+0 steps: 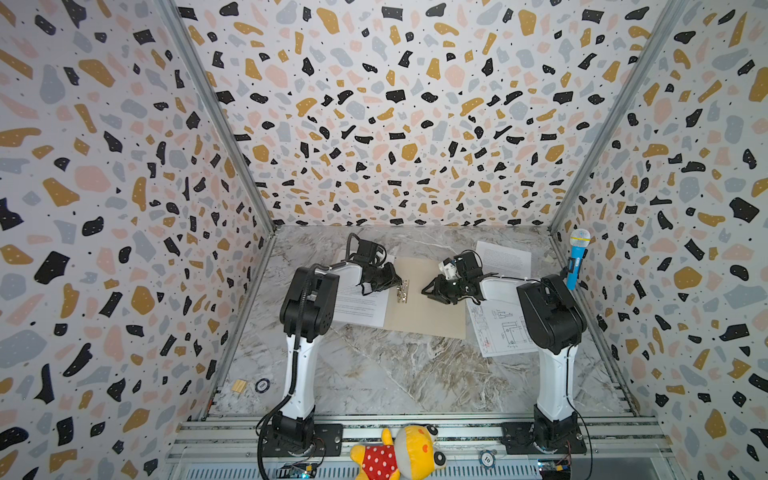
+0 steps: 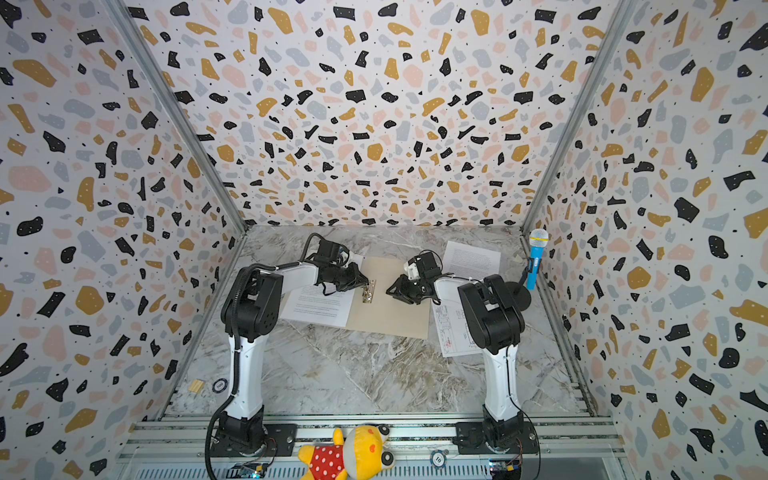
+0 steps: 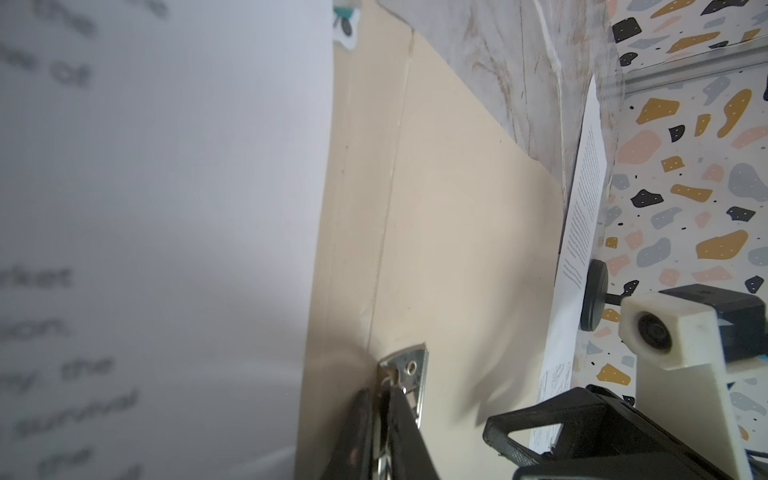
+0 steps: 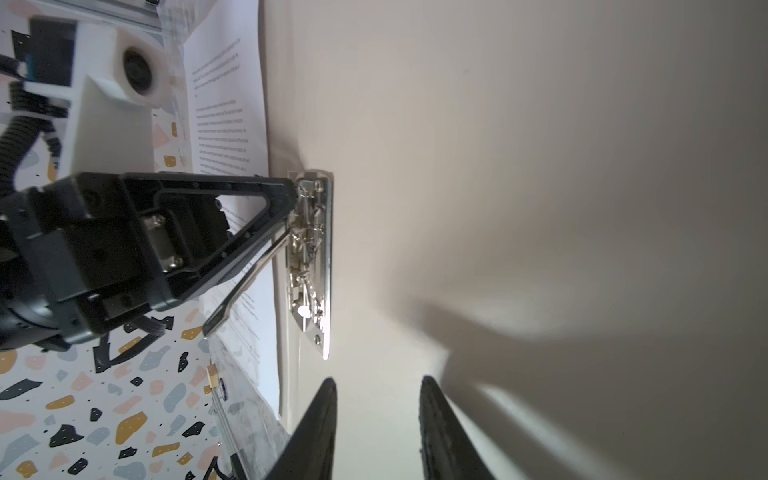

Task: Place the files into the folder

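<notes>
Folder lies flat, its metal clip pinched by left gripper. Right gripper hovers over folder, jaws apart, empty. Text sheet at folder's left edge; second text sheet, drawing sheet to its right.

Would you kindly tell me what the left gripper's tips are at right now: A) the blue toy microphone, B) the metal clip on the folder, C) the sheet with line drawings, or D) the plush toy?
B: the left wrist view shows the left gripper pinching the metal clip on the folder.
</notes>
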Robot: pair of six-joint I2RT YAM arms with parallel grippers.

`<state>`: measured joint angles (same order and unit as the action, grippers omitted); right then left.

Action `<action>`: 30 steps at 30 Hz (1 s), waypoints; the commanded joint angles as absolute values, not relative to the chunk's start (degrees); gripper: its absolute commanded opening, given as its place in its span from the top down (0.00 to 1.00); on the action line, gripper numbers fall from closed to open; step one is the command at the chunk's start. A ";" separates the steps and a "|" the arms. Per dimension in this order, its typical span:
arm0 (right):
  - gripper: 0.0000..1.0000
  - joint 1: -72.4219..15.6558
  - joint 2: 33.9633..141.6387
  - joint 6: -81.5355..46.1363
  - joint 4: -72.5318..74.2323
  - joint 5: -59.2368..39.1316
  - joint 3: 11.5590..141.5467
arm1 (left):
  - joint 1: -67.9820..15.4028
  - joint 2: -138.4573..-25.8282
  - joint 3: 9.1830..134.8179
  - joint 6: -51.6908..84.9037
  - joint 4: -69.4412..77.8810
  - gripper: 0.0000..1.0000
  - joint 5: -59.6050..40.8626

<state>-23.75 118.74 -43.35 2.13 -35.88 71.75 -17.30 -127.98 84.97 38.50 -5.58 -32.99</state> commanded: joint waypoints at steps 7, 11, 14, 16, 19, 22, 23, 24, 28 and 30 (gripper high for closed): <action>0.64 -22.98 120.82 -37.13 -4.11 -34.10 75.17 | -16.61 -123.11 77.23 48.64 -2.82 0.78 -29.27; 0.63 -22.68 121.49 -35.88 -5.29 -34.31 76.54 | -16.56 -120.75 75.06 53.61 0.74 0.70 -28.94; 0.63 -22.46 121.53 -35.42 -5.44 -35.04 77.03 | -16.48 -119.52 74.45 55.66 2.05 0.64 -28.93; 0.63 -22.32 121.31 -35.26 -5.54 -35.23 77.28 | -16.52 -118.88 74.14 57.13 2.83 0.57 -28.92; 0.63 -22.15 120.48 -35.25 -5.37 -35.67 77.34 | -16.57 -117.92 73.43 60.08 5.77 0.45 -30.02; 0.63 -22.08 119.28 -35.85 -4.70 -35.77 76.80 | -16.60 -117.27 73.19 61.84 7.38 0.34 -31.98; 0.63 -21.98 118.87 -36.15 -4.42 -35.98 76.54 | -16.56 -117.09 72.94 61.87 7.34 0.32 -33.00; 0.63 -21.82 118.46 -36.57 -3.88 -36.25 76.11 | -16.60 -116.83 72.56 61.87 7.31 0.30 -33.93; 0.63 -21.40 117.14 -38.13 -2.28 -36.34 74.67 | -16.61 -115.39 69.79 62.41 7.67 0.24 -36.74; 0.63 -21.27 116.64 -38.83 -1.76 -36.30 74.20 | -16.57 -114.48 68.45 63.81 9.55 0.23 -38.25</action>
<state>-21.71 120.33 -37.65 -1.87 -36.45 75.20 -16.82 -116.73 69.97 61.65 6.50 -34.50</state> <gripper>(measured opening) 0.373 0.763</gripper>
